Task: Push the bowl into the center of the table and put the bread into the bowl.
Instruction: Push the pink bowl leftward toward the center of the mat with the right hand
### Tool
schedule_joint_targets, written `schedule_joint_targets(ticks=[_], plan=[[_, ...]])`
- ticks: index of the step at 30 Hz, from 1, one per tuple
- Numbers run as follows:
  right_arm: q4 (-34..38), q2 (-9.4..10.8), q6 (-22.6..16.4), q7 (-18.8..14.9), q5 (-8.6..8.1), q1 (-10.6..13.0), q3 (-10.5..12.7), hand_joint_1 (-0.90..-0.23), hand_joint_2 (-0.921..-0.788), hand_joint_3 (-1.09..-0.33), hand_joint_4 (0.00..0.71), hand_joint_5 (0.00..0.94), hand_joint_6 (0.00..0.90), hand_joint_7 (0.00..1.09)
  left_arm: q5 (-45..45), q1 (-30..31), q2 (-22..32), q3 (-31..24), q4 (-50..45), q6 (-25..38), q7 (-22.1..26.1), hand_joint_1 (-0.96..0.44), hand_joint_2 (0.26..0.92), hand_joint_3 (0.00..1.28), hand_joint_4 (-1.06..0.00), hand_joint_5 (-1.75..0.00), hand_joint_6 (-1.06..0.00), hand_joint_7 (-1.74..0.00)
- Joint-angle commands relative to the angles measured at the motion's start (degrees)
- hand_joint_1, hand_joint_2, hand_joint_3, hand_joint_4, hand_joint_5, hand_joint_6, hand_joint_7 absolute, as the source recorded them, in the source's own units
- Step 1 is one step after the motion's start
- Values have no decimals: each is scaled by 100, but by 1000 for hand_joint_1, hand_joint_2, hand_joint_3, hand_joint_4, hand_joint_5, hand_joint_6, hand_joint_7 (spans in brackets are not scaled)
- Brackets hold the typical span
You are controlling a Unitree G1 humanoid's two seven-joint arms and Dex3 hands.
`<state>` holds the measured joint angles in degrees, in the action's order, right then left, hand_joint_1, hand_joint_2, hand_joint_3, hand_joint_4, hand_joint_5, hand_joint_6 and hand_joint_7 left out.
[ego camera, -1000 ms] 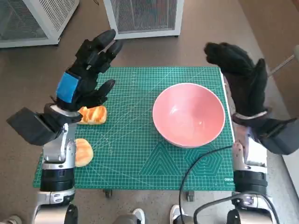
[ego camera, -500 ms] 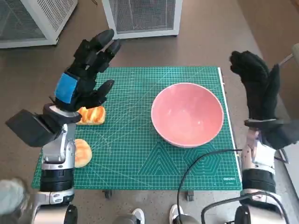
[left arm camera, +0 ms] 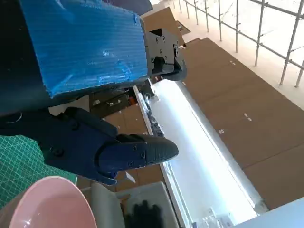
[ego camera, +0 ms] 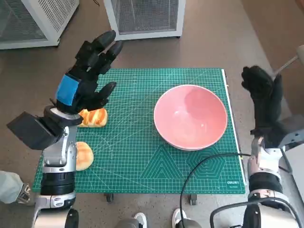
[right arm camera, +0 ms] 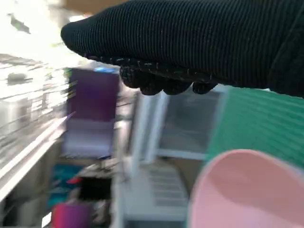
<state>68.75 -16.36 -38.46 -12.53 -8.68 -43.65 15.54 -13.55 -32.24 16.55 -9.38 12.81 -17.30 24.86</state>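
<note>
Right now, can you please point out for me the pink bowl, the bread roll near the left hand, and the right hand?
pink bowl [ego camera: 190, 116], head view, on the inner bottom.
bread roll [ego camera: 96, 117], head view, on its glazed top.
right hand [ego camera: 264, 97], head view, on the glove's back.

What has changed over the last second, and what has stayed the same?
The right hand has swung outward, from above the bowl's far right rim to beyond the mat's right edge, holding nothing. The left hand, bowl and both breads stayed put.
</note>
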Motion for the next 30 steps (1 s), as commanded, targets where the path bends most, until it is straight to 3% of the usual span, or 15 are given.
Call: schedule_joint_targets(ticks=[1,11,23,30], plan=[[373,238,473,119,27,28,22,-607,-921,-776,173,1,72,281,30,70,21,2,-49,-61,-28,-642,921,445,-288,0,-65,-482],[527,657,1180,67,-31,-1,70,-624,-921,-792,175,0,96,235,35,184,94,-36,-157,-45,-30,-656,921,443,-289,-1,-63,-476],[496,1069,1380,-77,-154,-170,216,-620,-921,-803,178,2,115,222,-7,300,188,-92,-220,-37,-21,-650,921,438,-289,-1,-70,-458],[497,1227,1401,-46,-120,-327,254,-588,-921,-808,180,2,118,215,-28,362,205,-121,-278,-8,-19,-648,921,437,-290,-1,-77,-446]])
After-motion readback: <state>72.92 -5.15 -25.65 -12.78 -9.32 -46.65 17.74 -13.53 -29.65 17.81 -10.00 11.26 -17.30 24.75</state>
